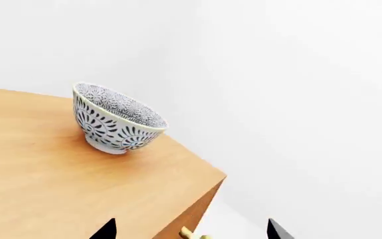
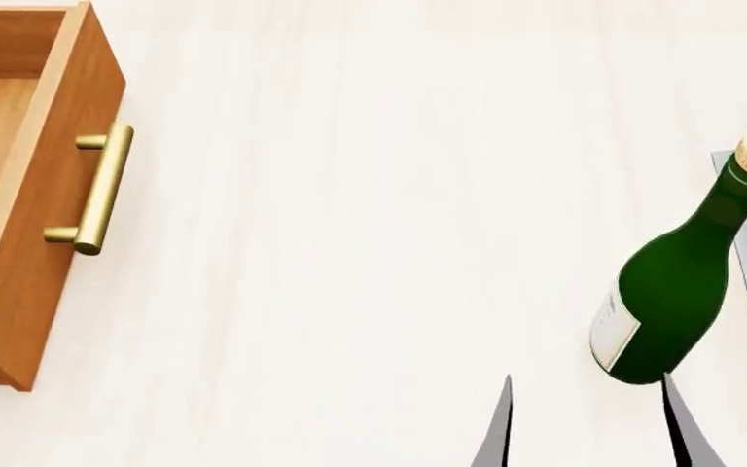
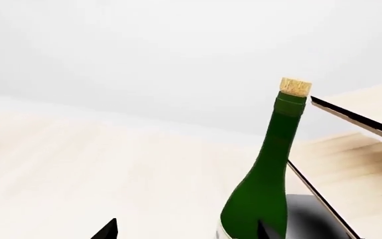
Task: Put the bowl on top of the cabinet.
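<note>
The bowl (image 1: 115, 124), white-grey with a dark floral pattern, stands upright on the orange-brown top of the cabinet (image 1: 45, 184), close to its corner. My left gripper (image 1: 191, 231) is open and empty, drawn back from the bowl, its dark fingertips (image 1: 108, 231) straddling the cabinet's edge. In the head view the cabinet's drawer (image 2: 11, 195) is pulled open and the bowl is out of view. My right gripper (image 2: 587, 428) is open, with nothing held, just in front of the green bottle (image 2: 672, 292).
A brass handle (image 2: 98, 190) sticks out from the drawer front. The corked green bottle (image 3: 270, 174) stands beside a pale slanted rack (image 3: 357, 117) at the right. The pale tabletop (image 2: 347, 243) stretches between drawer and bottle.
</note>
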